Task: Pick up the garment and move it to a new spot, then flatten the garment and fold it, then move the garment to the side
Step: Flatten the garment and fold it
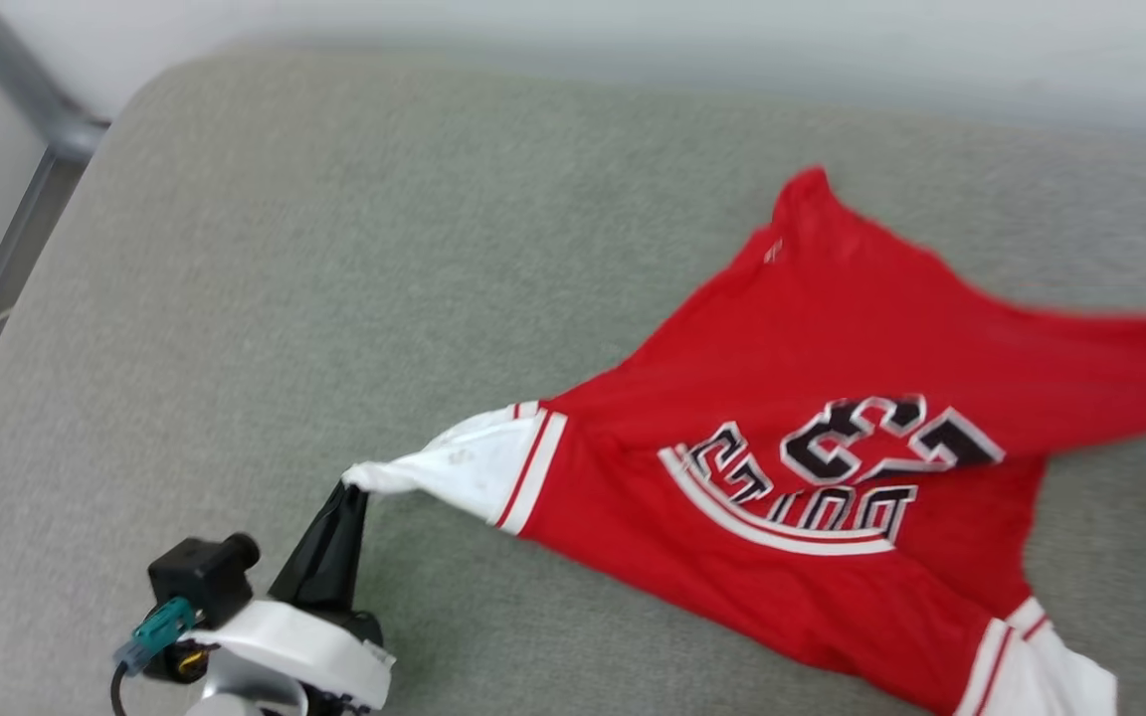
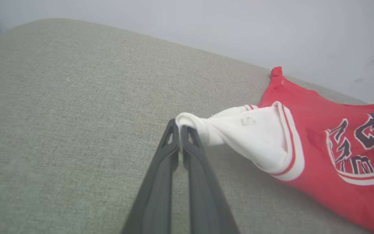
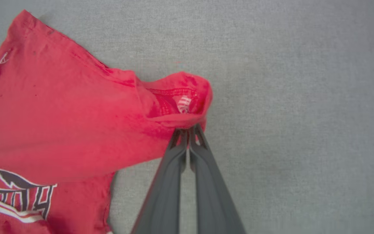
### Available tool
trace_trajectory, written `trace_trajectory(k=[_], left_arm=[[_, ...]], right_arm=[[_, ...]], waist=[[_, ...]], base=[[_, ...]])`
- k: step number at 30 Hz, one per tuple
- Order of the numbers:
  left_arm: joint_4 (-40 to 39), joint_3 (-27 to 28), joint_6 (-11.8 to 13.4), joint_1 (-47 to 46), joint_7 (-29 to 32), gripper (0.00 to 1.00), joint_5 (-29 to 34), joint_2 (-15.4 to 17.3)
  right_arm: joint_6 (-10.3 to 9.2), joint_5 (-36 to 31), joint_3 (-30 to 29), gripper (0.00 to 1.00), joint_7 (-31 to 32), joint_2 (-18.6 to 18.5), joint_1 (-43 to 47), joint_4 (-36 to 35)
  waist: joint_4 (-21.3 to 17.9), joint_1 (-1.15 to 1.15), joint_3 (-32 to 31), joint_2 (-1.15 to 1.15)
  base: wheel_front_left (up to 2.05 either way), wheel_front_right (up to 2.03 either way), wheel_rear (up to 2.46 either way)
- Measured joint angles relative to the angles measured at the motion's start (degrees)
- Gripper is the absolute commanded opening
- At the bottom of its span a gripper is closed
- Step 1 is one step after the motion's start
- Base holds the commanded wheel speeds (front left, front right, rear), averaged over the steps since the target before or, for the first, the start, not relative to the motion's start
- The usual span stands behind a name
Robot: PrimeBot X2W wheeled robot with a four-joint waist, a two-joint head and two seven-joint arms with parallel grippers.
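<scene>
My left hand (image 2: 180, 125) is pressed together on the very tip of the white sleeve end (image 2: 258, 136), which is twisted into a narrow bunch where I pinch it. My right hand (image 3: 188, 130) is closed too, nipping a rolled red edge of the jersey (image 1: 832, 328). Stitching and a small striped tag (image 3: 183, 104) show inside that fold (neck or hem, I cannot tell). The jersey lies on the grey upholstered surface (image 1: 334, 249), drawn out between my two hands with the BULLS 23 print (image 1: 832, 467) facing up. Its other white sleeve (image 1: 1041, 666) trails at the near right.

What worries me is how little cloth each hand has. The left holds only the sleeve's edge, so a hard pull apart or a quick lift could drag it out from between my fingers. The right may have just one layer of the fold, and then the body would sag open and bunch when I set it down. The far red corner (image 1: 807, 189) and the loose sleeve are held by neither hand, so I expect them to drag on the rough fabric and fold under as I move
</scene>
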Motion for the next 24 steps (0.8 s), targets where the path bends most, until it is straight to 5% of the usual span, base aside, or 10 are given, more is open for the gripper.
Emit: trace_trajectory(k=[12,22,23,24], left_arm=[[1.8,1.5,1.2,4.4,2.3,0.00,-2.0,2.3],[4.0,1.5,1.3,6.5,3.4,0.00,-3.2,2.8],[4.1,1.6,1.4,6.6,3.4,0.00,-3.3,2.9],[4.1,1.5,1.4,6.6,3.5,0.00,-3.4,2.9]], right_arm=[[0.00,4.1,-8.9,0.00,-5.9,14.5,29.5,-14.6],[-0.01,14.5,-7.4,0.00,-15.2,16.4,42.6,-3.9],[-0.01,15.8,-6.7,0.90,-17.1,16.4,42.6,-2.7],[-0.01,16.6,-5.8,1.00,-18.9,16.4,42.6,-1.8]], waist=[[-6.3,0.00,-6.6,0.00],[-8.6,0.00,-9.5,0.00],[-8.8,0.00,-9.6,0.00],[-8.9,0.00,-9.6,0.00]], base=[[0.00,0.00,0.00],[0.00,0.00,0.00],[0.00,0.00,0.00],[0.00,0.00,0.00]])
